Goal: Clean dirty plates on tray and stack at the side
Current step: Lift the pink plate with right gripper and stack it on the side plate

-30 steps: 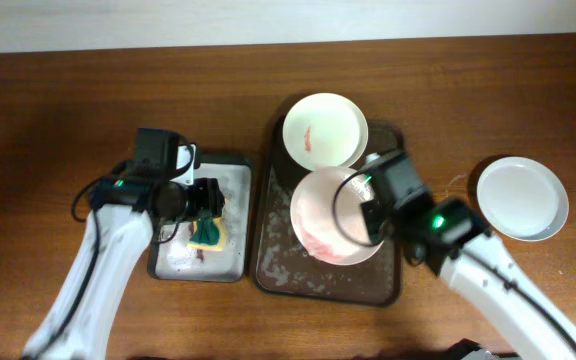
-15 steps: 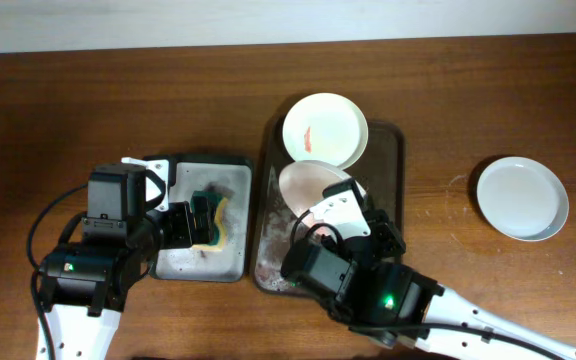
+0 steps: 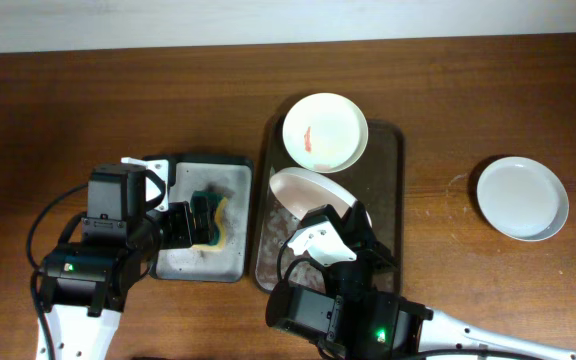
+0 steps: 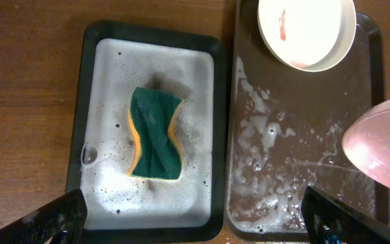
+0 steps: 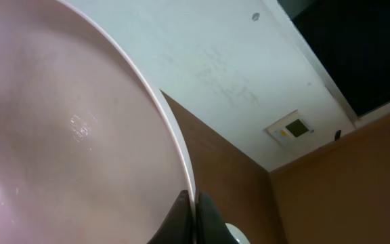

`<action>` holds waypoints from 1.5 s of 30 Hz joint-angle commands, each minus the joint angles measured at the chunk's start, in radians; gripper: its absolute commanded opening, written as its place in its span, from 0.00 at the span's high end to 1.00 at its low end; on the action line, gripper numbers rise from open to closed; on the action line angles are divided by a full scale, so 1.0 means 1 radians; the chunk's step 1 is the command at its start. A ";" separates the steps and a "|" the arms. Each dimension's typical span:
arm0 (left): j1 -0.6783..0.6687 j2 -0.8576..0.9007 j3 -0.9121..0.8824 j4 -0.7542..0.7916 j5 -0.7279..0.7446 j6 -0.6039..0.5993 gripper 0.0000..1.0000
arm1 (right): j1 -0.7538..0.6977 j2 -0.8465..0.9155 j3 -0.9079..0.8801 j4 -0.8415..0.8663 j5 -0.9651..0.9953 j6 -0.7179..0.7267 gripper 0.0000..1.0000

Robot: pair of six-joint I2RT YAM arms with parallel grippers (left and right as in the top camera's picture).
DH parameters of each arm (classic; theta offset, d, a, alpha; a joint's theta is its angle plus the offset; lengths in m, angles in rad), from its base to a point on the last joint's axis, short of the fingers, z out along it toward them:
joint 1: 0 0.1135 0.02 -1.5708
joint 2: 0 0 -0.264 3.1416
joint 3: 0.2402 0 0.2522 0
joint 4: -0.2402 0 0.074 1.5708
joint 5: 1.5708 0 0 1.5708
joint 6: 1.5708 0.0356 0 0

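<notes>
My right gripper [image 5: 193, 217] is shut on the rim of the pale pink plate [image 5: 66, 135]. It holds the plate tilted on edge above the dark brown tray [image 3: 393, 165]; from overhead the pink plate [image 3: 303, 188] shows just above the raised right arm. The white plate [image 3: 325, 130] with a red smear sits at the tray's far end and shows in the left wrist view [image 4: 307, 30]. A pale plate [image 3: 522, 197] with no smear visible lies on the table at the right. My left gripper [image 4: 195, 224] is open and empty, above the near edge of the grey tray.
The grey tray [image 4: 90, 102] left of the brown tray holds soapy water and a green-yellow sponge [image 4: 156, 132]. Foam covers the brown tray's floor [image 4: 276, 169]. The right arm [image 3: 338, 300] is high, hiding the tray's near end from overhead.
The right arm has risen with the pink plate, lifting it off the tray and tilting it on edge. The left arm drew back from the sponge and has stayed still since.
</notes>
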 commanded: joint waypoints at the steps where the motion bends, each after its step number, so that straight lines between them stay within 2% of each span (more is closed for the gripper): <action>1: 0.003 -0.006 0.002 -0.002 -0.011 0.016 0.01 | 0.005 -0.011 0.004 0.000 0.049 -0.003 0.96; 10: 0.003 -0.006 0.002 -0.002 -0.011 0.016 0.01 | -0.027 -0.011 0.004 -0.001 -0.006 0.013 0.96; 12: 0.003 -0.006 0.002 -0.002 -0.011 0.016 0.01 | -0.056 -0.010 0.004 0.007 -0.124 0.042 0.96; 15: 0.003 -0.006 0.002 -0.002 -0.011 0.016 0.01 | -0.122 -0.009 0.004 -0.041 -0.121 0.105 0.96; 16: 0.003 -0.006 0.002 -0.002 -0.011 0.016 0.01 | -0.145 -0.008 0.004 -0.010 -0.195 0.095 0.96; 17: 0.003 -0.006 0.002 -0.002 -0.011 0.016 0.01 | -0.159 -0.008 0.004 -0.012 -0.231 -0.008 0.96; 19: 0.003 -0.006 0.002 -0.002 -0.011 0.016 0.01 | -0.181 -0.014 0.004 -0.048 -0.119 0.090 0.96; 20: 0.003 -0.006 0.002 -0.002 -0.011 0.016 0.01 | -0.190 -0.019 0.004 -0.022 -0.145 0.142 0.96; 21: 0.003 -0.006 0.002 -0.002 -0.011 0.016 0.01 | -0.201 -0.017 0.004 0.001 -0.202 -0.001 0.96; 22: 0.003 -0.006 0.002 -0.002 -0.011 0.016 0.01 | -0.217 -0.015 0.004 -0.031 -0.153 0.017 0.96; 23: 0.003 -0.006 0.002 -0.002 -0.011 0.016 0.01 | -0.235 -0.015 0.004 -0.039 -0.146 0.097 0.96; 24: 0.003 -0.006 0.002 -0.002 -0.011 0.016 0.01 | -0.254 -0.015 0.004 -0.008 -0.232 0.127 0.96; 25: 0.003 -0.006 0.002 -0.002 -0.011 0.016 0.01 | -0.266 -0.015 0.004 0.020 -0.325 0.021 0.96; 26: 0.003 -0.006 0.002 -0.002 -0.011 0.016 0.01 | -0.275 -0.014 0.004 0.007 -0.293 -0.024 0.96; 27: 0.003 -0.006 0.002 -0.002 -0.011 0.016 0.01 | -0.290 -0.014 0.004 -0.003 -0.243 0.072 0.96; 28: 0.003 -0.006 0.002 -0.002 -0.011 0.016 0.01 | -0.307 -0.015 0.004 0.024 -0.291 0.154 0.96; 29: 0.003 -0.006 0.002 -0.002 -0.011 0.016 0.00 | -0.316 -0.013 0.004 0.055 -0.366 0.029 0.96; 30: 0.003 -0.006 0.002 -0.002 -0.011 0.016 0.00 | -0.315 -0.012 0.004 0.045 -0.346 -0.006 0.96; 32: 0.003 -0.006 0.002 -0.002 -0.011 0.016 0.01 | -0.315 -0.013 0.004 0.013 -0.333 0.122 0.96; 33: 0.003 -0.006 0.002 -0.002 -0.011 0.016 0.01 | -0.315 -0.009 0.004 0.039 -0.453 0.043 0.96; 34: 0.003 -0.006 0.002 -0.002 -0.011 0.016 0.01 | -0.315 -0.004 0.004 0.034 -0.447 -0.028 0.96; 35: 0.003 -0.006 0.002 -0.002 -0.011 0.016 0.01 | -0.318 -0.004 0.004 0.010 -0.388 0.001 0.96; 36: 0.003 -0.006 0.002 -0.002 -0.011 0.016 0.01 | -0.329 -0.008 0.005 -0.039 -0.328 0.177 0.96; 37: 0.003 -0.006 0.002 -0.002 -0.011 0.016 0.01 | -0.347 -0.021 0.005 -0.063 -0.409 0.386 0.96; 38: 0.003 -0.006 0.002 -0.002 -0.011 0.016 0.01 | -0.372 -0.024 0.005 -0.029 -0.557 0.344 0.96; 39: 0.003 -0.006 0.002 -0.002 -0.011 0.016 0.00 | -0.398 -0.023 0.005 -0.023 -0.589 0.259 0.96; 41: 0.003 -0.006 0.002 -0.002 -0.011 0.016 0.01 | -0.473 -0.024 0.005 -0.029 -0.661 0.326 0.96; 42: 0.003 -0.006 0.002 -0.002 -0.011 0.016 0.01 | -0.570 -0.024 0.005 -0.010 -0.851 0.278 0.96; 45: 0.003 -0.006 0.002 -0.002 -0.011 0.016 0.01 | -0.728 -0.024 0.005 -0.014 -1.028 0.278 0.96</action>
